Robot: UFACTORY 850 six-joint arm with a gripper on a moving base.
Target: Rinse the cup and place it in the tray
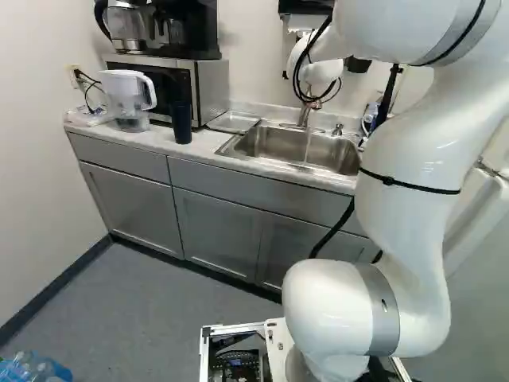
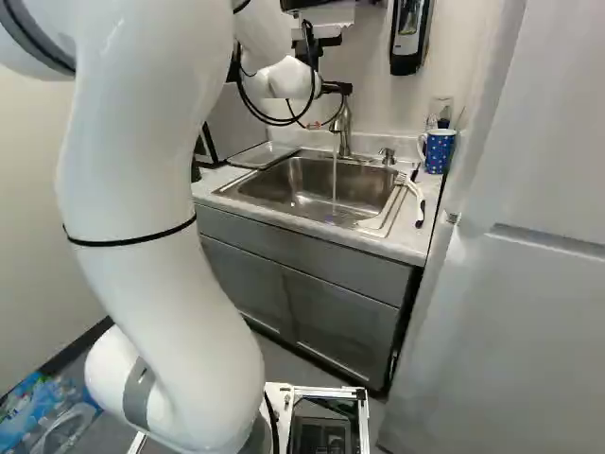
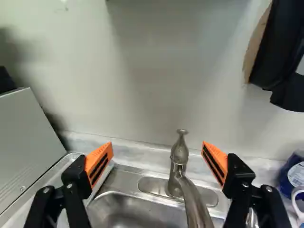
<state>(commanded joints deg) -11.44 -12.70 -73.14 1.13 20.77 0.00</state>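
Water [image 2: 334, 180] runs from the faucet [image 3: 180, 166] — fetching the dark cup [image 1: 181, 122], upper left in the left base view, seems the step in hand. The gripper [image 3: 157, 146], spread wide and empty, must swing there, straddle it — and close.

1. Tall, dark, plain tumbler-shaped cup [image 1: 181, 122]: standing upright on the pale counter [image 1: 201, 144], in front of the silver-sided microwave [image 1: 212, 91]; interior not visible.
2. Blue mug with white dots and a pale handle [image 2: 439, 151]: standing upright near the back right corner of the steel sink [image 2: 284, 180], its handle facing the sink. Which vessel is serving as task cup: cannot tell.
3. Shallow, rectangular, silver-gray tray [image 1: 232, 121]: lying flat between microwave and sink.
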